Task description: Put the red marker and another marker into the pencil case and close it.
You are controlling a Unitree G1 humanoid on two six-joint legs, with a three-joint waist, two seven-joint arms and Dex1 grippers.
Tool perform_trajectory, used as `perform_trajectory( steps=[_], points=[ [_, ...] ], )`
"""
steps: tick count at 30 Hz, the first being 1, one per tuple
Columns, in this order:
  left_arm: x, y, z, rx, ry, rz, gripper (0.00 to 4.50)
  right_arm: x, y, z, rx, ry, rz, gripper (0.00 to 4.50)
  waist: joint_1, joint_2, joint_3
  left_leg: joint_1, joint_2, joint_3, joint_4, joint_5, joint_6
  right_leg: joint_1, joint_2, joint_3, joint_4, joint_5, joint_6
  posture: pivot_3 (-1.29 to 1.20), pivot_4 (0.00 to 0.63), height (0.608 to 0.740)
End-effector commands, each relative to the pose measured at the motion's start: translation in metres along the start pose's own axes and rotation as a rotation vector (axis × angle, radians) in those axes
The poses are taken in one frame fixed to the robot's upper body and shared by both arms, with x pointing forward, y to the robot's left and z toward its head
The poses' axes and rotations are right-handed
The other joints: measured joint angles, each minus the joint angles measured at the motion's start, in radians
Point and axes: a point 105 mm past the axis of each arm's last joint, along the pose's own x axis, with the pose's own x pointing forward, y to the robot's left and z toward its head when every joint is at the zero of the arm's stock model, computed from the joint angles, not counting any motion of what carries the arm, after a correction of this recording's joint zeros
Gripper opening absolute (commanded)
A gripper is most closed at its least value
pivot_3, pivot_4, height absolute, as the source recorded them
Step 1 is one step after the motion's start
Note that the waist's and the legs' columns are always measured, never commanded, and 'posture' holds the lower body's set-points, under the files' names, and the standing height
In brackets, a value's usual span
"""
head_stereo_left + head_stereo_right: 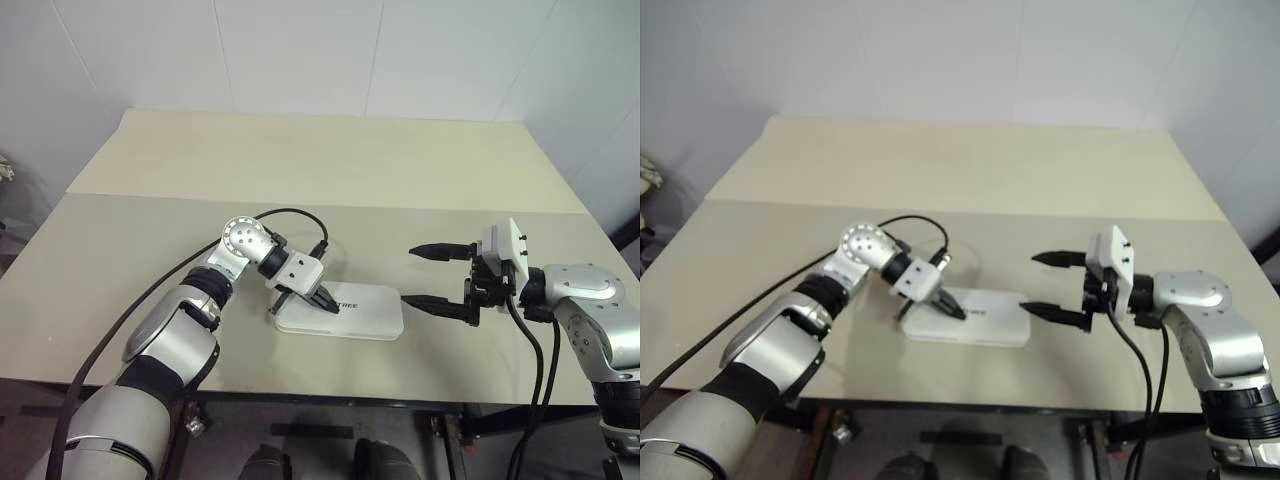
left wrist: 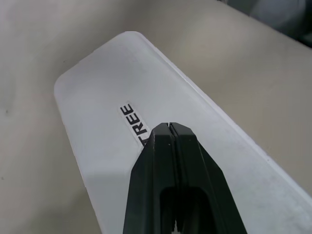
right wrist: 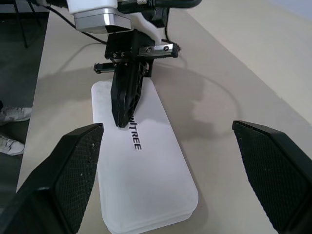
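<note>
I see the pencil case point(image 1: 345, 312) lying flat on the beige table point(image 1: 300, 170), near its front edge, with its lid down. It is a white, hard-looking rectangular box with rounded corners and a smooth, faintly glossy top. In the right wrist view a thin seam runs round its side where lid meets base. Black block lettering sits on the lid; the left wrist view gives me only the letters "TREE", since the fingers cover the rest.

My left gripper point(image 1: 327, 303) has its two black fingers pressed together, nothing between them, and it slants down onto the lid. The joined tips rest at the lettering, roughly at the middle of the case's length; from the right wrist view they appear to touch the lid just at the start of the word. The case stretches away past the tips on one side and back under the wrist on the other.

My right gripper point(image 1: 433, 275) stands wide open and empty, fingers pointing toward the case. The case's near end lies just ahead of the lower fingertip, below the gap between the jaws, not touching either finger.
</note>
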Motion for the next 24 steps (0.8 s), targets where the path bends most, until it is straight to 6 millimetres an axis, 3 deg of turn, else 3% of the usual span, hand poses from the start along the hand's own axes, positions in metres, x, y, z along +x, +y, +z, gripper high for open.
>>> perform_trajectory(
  steps=[1, 5, 8, 11, 20, 24],
  points=[
    [0.006, -0.046, -0.025, -0.054, 0.123, -0.282, 0.02, -0.001, 0.001, 0.009, -0.052, -0.013, 0.009, 4.5, 0.0, 0.0, 0.0, 0.0, 0.0, 0.0, 0.0, 0.0, 0.0, 0.0, 0.0, 0.0, 0.0, 0.0, 0.0, 0.0, 0.15, 0.74],
    [0.004, -0.051, -0.029, -0.039, 0.155, -0.308, 0.02, -0.001, -0.002, 0.009, -0.055, -0.015, 0.004, 4.5, -0.004, 0.0, -0.002, 0.003, 0.001, 0.0, 0.0, -0.003, 0.005, 0.003, 0.0, 0.0, 0.0, 0.001, -0.001, 0.0, 0.15, 0.74],
    [0.009, -0.032, -0.018, -0.093, 0.053, -0.188, 0.02, -0.001, -0.004, 0.009, -0.058, -0.015, 0.002, 4.5, -0.005, 0.0, -0.002, 0.006, 0.003, 0.0, 0.0, -0.003, 0.005, 0.005, 0.002, 0.0, 0.0, 0.001, -0.002, 0.0, 0.15, 0.74],
    [0.01, -0.028, -0.017, -0.101, 0.042, -0.172, 0.02, -0.001, -0.005, 0.008, -0.061, -0.014, 0.003, 4.5, -0.002, 0.0, -0.002, 0.007, 0.003, -0.001, 0.0, -0.003, 0.005, 0.006, 0.002, -0.001, 0.0, 0.002, -0.003, 0.0, 0.15, 0.74],
    [0.004, -0.044, -0.03, -0.04, 0.163, -0.254, 0.02, 0.001, -0.008, 0.007, -0.067, -0.013, 0.0, 4.5, -0.002, 0.0, -0.002, 0.008, 0.003, -0.001, 0.0, -0.003, 0.005, 0.008, 0.001, -0.001, -0.002, 0.003, -0.002, 0.0, 0.15, 0.74],
    [0.003, -0.048, -0.034, -0.007, 0.184, -0.244, 0.02, 0.004, -0.009, 0.006, -0.067, -0.013, -0.002, 4.5, -0.015, 0.0, -0.002, 0.017, 0.005, -0.001, -0.003, -0.003, 0.005, 0.016, 0.002, -0.001, -0.005, 0.002, -0.003, 0.0, 0.15, 0.74]
  ],
)
